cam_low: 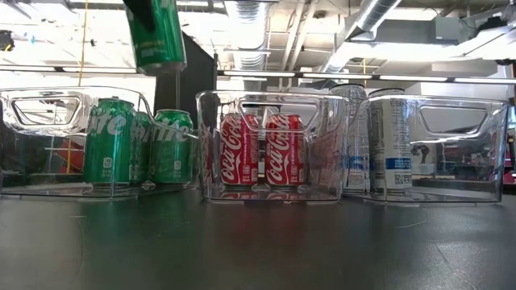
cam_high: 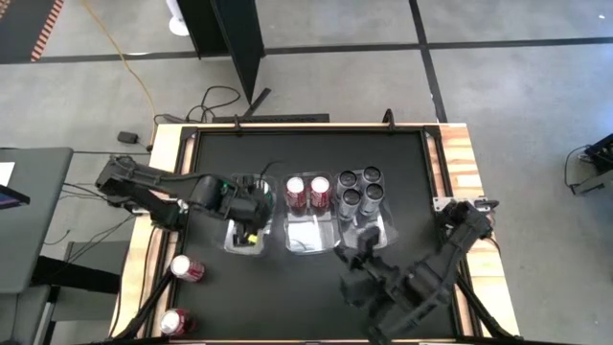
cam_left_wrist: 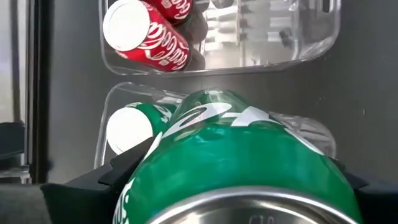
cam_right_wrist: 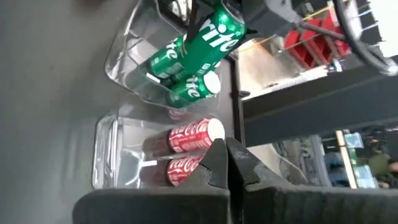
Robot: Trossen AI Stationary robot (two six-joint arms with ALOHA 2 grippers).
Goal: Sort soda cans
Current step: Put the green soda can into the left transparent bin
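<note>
A green can (cam_low: pixel 158 39) is gripped by the left gripper (cam_high: pixel 251 209) above the left tray (cam_low: pixel 48 101).
Its top is cut off in the low view; the right gripper (cam_right_wrist: pixel 227 163), at five o'clock, is shut and empty.

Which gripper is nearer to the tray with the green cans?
Left. The left gripper holds a green can directly above that tray; the right gripper sits shut beyond the red-can tray.

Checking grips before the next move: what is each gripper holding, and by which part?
Left gripper holds a green can by its sides, above the left tray. Right gripper is shut, holding nothing.
</note>
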